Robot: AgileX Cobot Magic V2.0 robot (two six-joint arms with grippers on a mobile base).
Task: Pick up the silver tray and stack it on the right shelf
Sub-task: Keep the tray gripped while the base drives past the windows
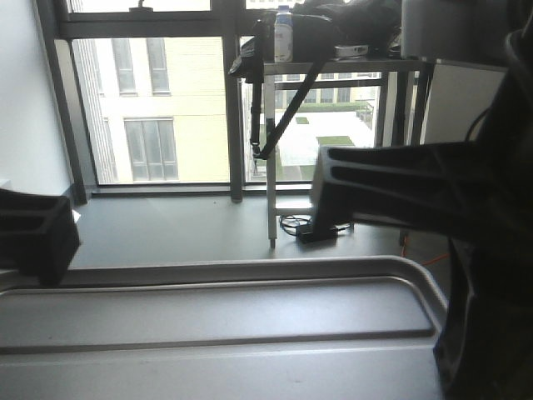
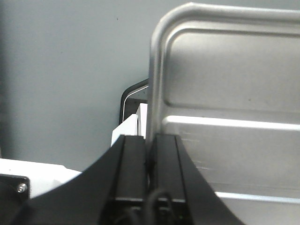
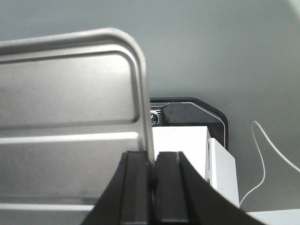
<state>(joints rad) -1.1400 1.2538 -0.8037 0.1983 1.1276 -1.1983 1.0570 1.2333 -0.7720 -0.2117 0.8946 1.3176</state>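
Observation:
The silver tray [image 1: 216, 333] fills the bottom of the front view, held level above the floor, with a long rib across its base. My left gripper [image 1: 33, 237] is shut on its left rim and my right gripper [image 1: 333, 192] on its right rim. From the left wrist, the tray [image 2: 225, 93] rim runs down between the shut fingers of the left gripper [image 2: 150, 138]. From the right wrist, the tray [image 3: 65, 108] rim is pinched the same way by the right gripper [image 3: 153, 153]. The right shelf is out of view.
Ahead stands a tall metal table [image 1: 333, 67] with a bottle [image 1: 283, 33] and a black bag on it, in front of large windows. A black power strip [image 1: 316, 229] lies on the grey floor beneath it. The robot's white base [image 3: 187, 154] shows below the tray.

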